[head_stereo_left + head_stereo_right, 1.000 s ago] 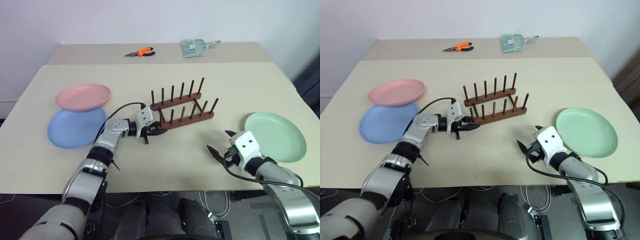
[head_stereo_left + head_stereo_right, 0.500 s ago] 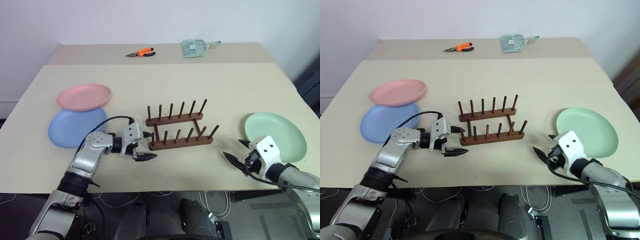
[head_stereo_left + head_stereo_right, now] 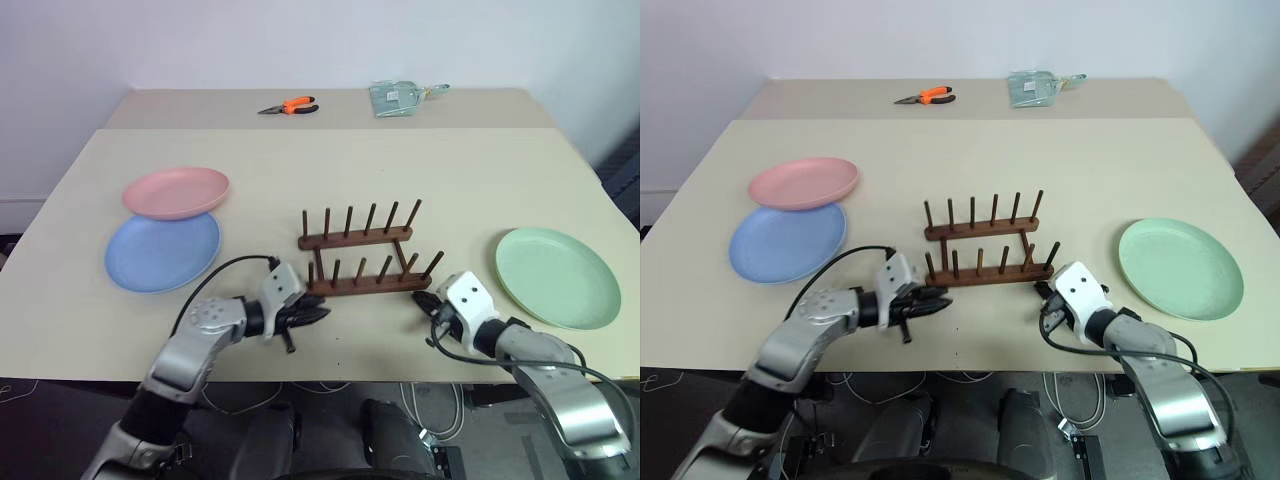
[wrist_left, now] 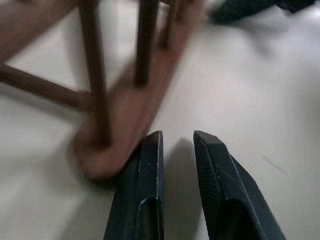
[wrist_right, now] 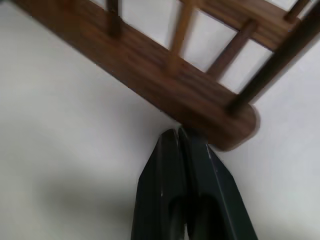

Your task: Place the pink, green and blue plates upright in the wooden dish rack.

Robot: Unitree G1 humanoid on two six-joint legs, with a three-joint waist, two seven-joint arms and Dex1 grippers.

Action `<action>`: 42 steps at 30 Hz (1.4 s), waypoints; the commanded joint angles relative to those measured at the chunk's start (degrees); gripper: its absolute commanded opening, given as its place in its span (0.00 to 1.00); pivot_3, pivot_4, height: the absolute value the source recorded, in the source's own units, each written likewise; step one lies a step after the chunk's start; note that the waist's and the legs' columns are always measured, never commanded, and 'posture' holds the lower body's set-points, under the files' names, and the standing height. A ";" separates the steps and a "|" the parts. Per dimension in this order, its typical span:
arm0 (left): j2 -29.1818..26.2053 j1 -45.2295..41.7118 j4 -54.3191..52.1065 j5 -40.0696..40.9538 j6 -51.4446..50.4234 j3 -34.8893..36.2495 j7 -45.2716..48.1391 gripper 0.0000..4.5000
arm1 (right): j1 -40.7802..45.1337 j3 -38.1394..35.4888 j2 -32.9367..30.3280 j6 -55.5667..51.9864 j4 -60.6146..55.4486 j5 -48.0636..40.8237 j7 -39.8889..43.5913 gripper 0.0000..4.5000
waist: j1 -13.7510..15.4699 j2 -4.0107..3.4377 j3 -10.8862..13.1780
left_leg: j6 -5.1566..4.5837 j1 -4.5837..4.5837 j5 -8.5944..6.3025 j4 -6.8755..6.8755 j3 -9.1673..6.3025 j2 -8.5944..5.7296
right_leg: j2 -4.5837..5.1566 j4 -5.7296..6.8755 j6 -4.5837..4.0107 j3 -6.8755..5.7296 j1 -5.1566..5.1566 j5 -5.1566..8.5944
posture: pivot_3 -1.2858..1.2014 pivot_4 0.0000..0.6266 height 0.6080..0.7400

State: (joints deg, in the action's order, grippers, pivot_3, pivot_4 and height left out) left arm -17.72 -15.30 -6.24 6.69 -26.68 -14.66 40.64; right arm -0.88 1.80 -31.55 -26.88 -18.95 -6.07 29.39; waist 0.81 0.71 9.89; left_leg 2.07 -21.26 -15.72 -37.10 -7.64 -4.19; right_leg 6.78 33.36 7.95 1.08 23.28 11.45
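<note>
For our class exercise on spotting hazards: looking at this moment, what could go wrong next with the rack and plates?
1. Both tools sit at the wooden dish rack's near rail, the left tool at one end, the right tool, shut, at the other; a push could skew or tip it.
2. The pink plate overlaps the blue plate; lifting one may drag the other.

Pink plate (image 3: 176, 192), blue plate (image 3: 162, 251), green plate (image 3: 557, 276)

left gripper (image 4: 176, 142) slightly parted, right gripper (image 5: 179, 134) closed, both low
</note>
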 commanded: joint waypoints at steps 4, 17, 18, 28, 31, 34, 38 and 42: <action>2.27 -5.68 13.75 -6.52 7.57 2.30 -12.18 0.22 | 11.54 1.55 4.92 4.54 13.86 4.92 -6.20 0.01 | -0.40 0.00 -0.08 | 0.01 0.12 0.01 0.11 0.03 0.05 | -0.10 0.06 0.01 0.00 0.03 -0.06 | 0.52 0.24 1.00; -2.44 -7.26 2.34 7.12 2.00 20.30 -13.25 0.74 | 9.14 0.59 0.57 5.43 6.38 -0.48 4.84 0.74 | -1.45 0.00 0.00 | 0.02 -0.05 0.01 0.14 -0.06 0.04 | -0.11 0.12 0.00 -0.04 0.19 -0.24 | 0.52 0.24 1.00; -1.79 -11.03 2.80 8.18 0.36 25.19 -19.05 0.86 | 8.58 1.03 0.25 5.64 5.64 -0.37 5.41 0.85 | -1.37 0.06 0.03 | 0.02 -0.06 0.02 0.13 -0.08 0.04 | -0.11 0.12 0.02 -0.05 0.19 -0.23 | 0.52 0.24 1.00; 10.91 -24.52 -3.55 14.00 -11.32 53.23 -60.85 0.99 | 13.12 4.50 1.41 8.90 11.47 2.25 6.62 0.85 | -1.50 0.27 0.07 | 0.11 -0.05 0.05 0.11 -0.10 -0.05 | -0.05 0.01 0.26 -0.05 0.11 -0.13 | 0.52 0.24 1.00; 13.56 -23.89 -6.27 18.58 -14.49 59.03 -66.87 0.99 | 14.00 4.92 1.56 10.19 12.79 2.68 7.03 0.85 | -1.38 0.48 0.15 | 0.15 -0.08 0.07 0.11 -0.14 -0.03 | -0.08 0.03 0.14 -0.08 0.14 -0.20 | 0.52 0.24 1.00; 14.48 -23.04 -5.55 23.89 -17.63 63.09 -69.38 0.99 | 14.75 4.87 2.06 11.29 13.53 2.80 6.99 0.85 | -1.16 0.51 0.14 | 0.16 -0.08 0.07 0.09 -0.12 -0.06 | -0.07 0.02 0.14 -0.08 0.10 -0.20 | 0.52 0.24 1.00; 13.59 -24.21 -1.04 31.19 -19.55 65.88 -68.65 0.94 | 15.54 3.97 2.90 11.89 12.97 2.37 6.49 0.85 | -1.02 0.55 0.16 | 0.17 -0.08 0.08 0.07 -0.13 -0.06 | -0.07 0.03 0.12 -0.09 0.09 -0.21 | 0.52 0.24 1.00; 11.52 -26.18 7.20 35.74 -18.26 66.94 -67.41 0.59 | 15.17 2.52 3.00 12.84 11.61 2.63 5.14 0.85 | -0.92 0.55 0.16 | 0.18 -0.08 0.08 0.07 -0.13 -0.07 | -0.07 0.04 0.12 -0.10 0.10 -0.22 | 0.52 0.24 1.00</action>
State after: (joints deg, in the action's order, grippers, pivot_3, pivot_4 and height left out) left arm -4.88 -39.87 -0.14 40.01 -46.07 51.64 -27.48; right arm 13.94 6.32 -28.53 -15.74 -4.54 -3.21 35.40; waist -0.12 1.27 10.05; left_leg 2.25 -21.33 -15.63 -37.02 -7.77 -4.26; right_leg 6.71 33.40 8.07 0.99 23.38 11.24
